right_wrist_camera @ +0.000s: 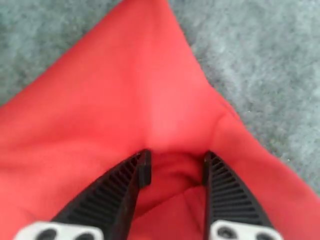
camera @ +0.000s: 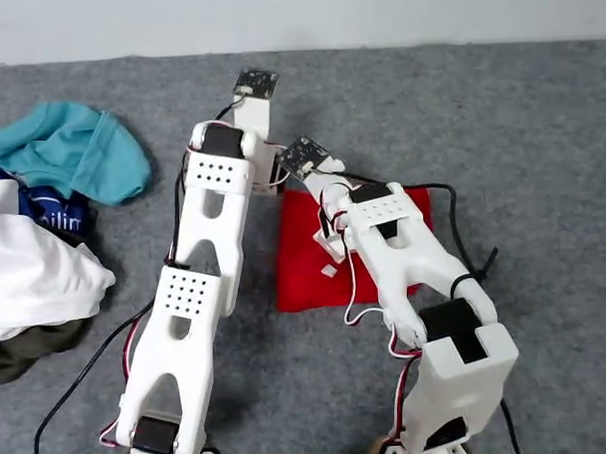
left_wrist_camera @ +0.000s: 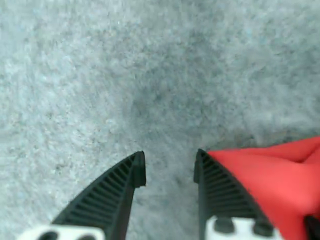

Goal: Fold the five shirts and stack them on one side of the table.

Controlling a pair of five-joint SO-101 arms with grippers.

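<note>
Felt [camera: 539,129] covers the table in the high view, grey all over. The red shirt [camera: 303,272] lies flat near the middle in a roughly square shape. My right arm [camera: 414,258] stretches over its right half and hides much of it. My left arm [camera: 200,280] runs alongside, just off the shirt's left edge, with its wrist by the far left corner. Well apart, at the table's left edge, sits a loose pile [camera: 45,246]: a teal shirt [camera: 81,155] at the back, a blue shirt [camera: 49,211] just in front of it, a white shirt [camera: 36,271] spread across the front, and a dark shirt [camera: 19,356] poking out beneath at the near end. One black cable [camera: 75,384] trails over the felt by my left arm's base. In the left wrist view my left gripper [left_wrist_camera: 170,167] hangs over the felt with its fingers spread and grey felt showing in the gap; one finger [left_wrist_camera: 220,195] sits right against the red shirt's edge. In the right wrist view my right gripper [right_wrist_camera: 175,167] is down over the red shirt near a corner, fingers spread, with a rumpled fold of cloth lying in the gap. I cannot tell whether the pads press it.
</note>
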